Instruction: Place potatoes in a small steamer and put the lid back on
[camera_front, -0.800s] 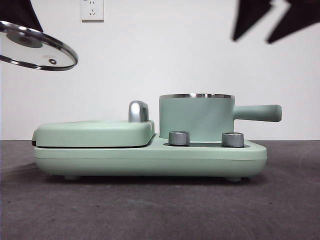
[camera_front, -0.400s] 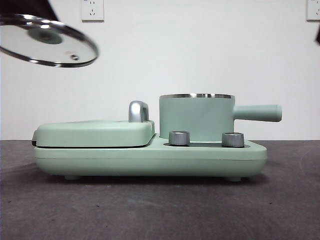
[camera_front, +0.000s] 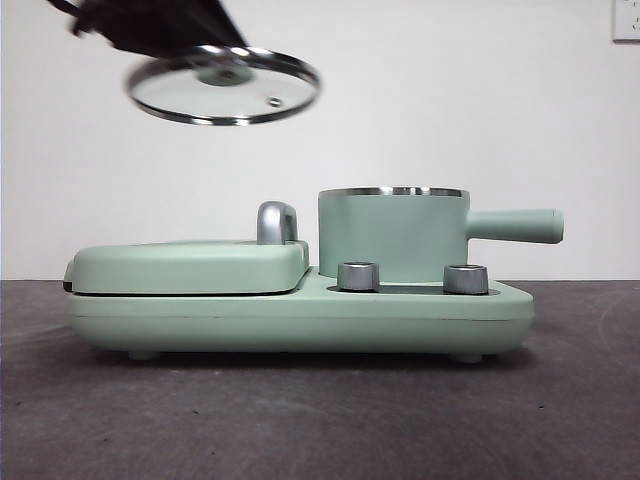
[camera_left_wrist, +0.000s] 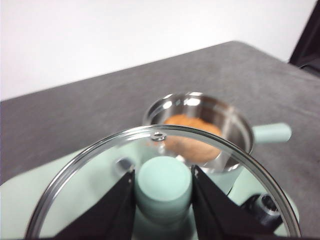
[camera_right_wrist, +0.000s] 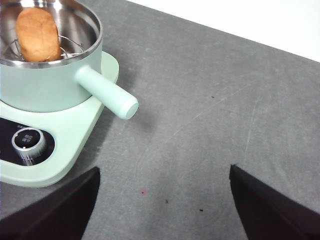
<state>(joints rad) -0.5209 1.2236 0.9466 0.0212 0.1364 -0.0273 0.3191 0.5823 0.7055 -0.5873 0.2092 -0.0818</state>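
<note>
The lid (camera_front: 223, 86) has swung in from the top corner toward the middle of the front view and levelled out since a second ago, and the dark tips that hung at the opposite top corner are gone from that view.

Take it from the biggest piece down. The mint-green cooker base (camera_front: 300, 318) sits flat on the grey table (camera_front: 320, 420), its flat griddle cover (camera_front: 190, 266) on one half. On the other half stands the small steamer (camera_front: 392, 236), open-topped, its straight handle pointing away from the griddle side. The potato (camera_right_wrist: 37, 34) is already inside, lying on the wire rack, as both wrist views show.

Now your lid: your left gripper (camera_left_wrist: 163, 187) is clamped on the green knob (camera_left_wrist: 164, 184), one jaw on each side, and the glass hangs high above the griddle cover, well clear of the pot. The steamer's rim lies ahead of and below the lid, so by my reading you carry it sideways over the rim, then lower it flat and centred.

Your right gripper (camera_right_wrist: 162, 210) waits with jaws spread wide, holding nothing, over bare table near the steamer's handle. The left arm is the one placed for this.
</note>
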